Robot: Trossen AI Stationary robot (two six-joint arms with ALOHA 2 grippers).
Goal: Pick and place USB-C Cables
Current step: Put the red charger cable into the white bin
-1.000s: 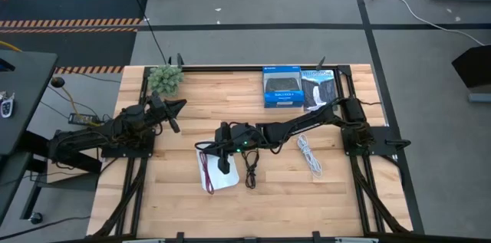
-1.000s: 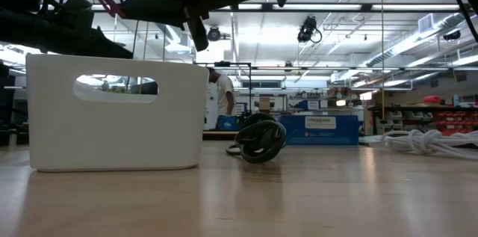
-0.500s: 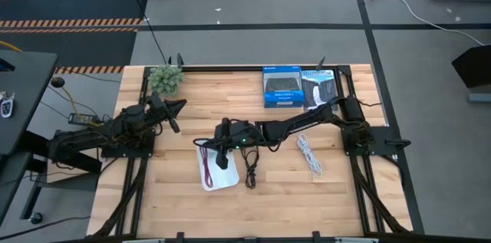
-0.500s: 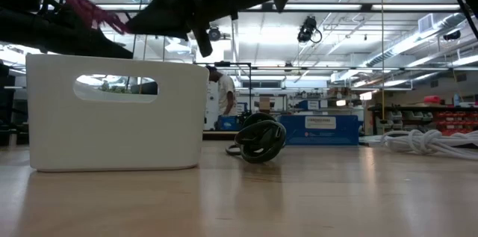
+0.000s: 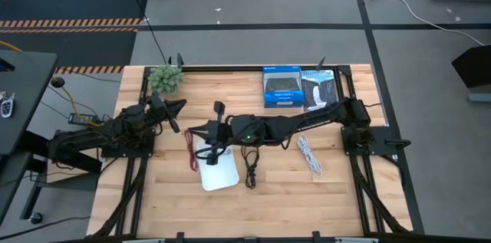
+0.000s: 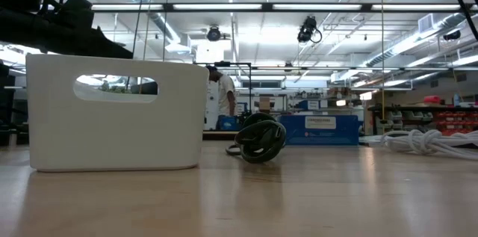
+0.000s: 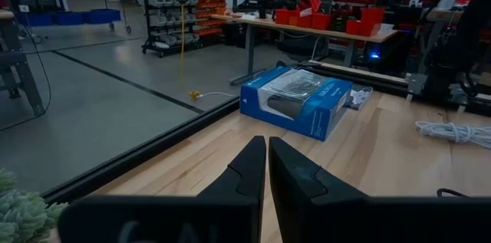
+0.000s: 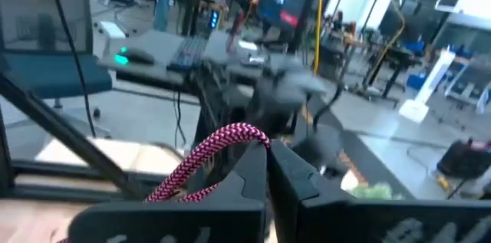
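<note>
My right gripper (image 5: 196, 132) reaches from the table's right to just beyond the left edge of the white tray (image 5: 219, 172) and is shut on the dark red cable (image 5: 192, 155). It is lifted out of the low view. The black cable (image 5: 251, 168) lies bundled on the wood right of the tray, and shows also in the low view (image 6: 258, 139). The white cable (image 5: 309, 155) lies farther right. My left gripper (image 5: 175, 107) waits, shut, at the table's left, near the small plant (image 5: 165, 79). My right gripper pinches the dark red cable between its two shut fingers (image 8: 253, 168). A braided loop (image 8: 222, 142) arches out from the fingertips. The fingers point roughly level toward the table's left. The rest of the cable (image 5: 192, 157) hangs slack below them, beside the tray's left edge.
Two blue retail boxes (image 5: 281, 87) sit at the far edge, right of centre. Bare wood lies near and left of the tray. The tray (image 6: 116, 114) stands tall in the low view, with a handle slot. A person stands far off in the room behind (image 6: 222, 99).
My right gripper has risen from over the tray, out of the top of the low view, and swung toward the table's left, still shut. The dark red cable has gone up with it, from over the tray's left part to hanging beside the tray's left edge.
</note>
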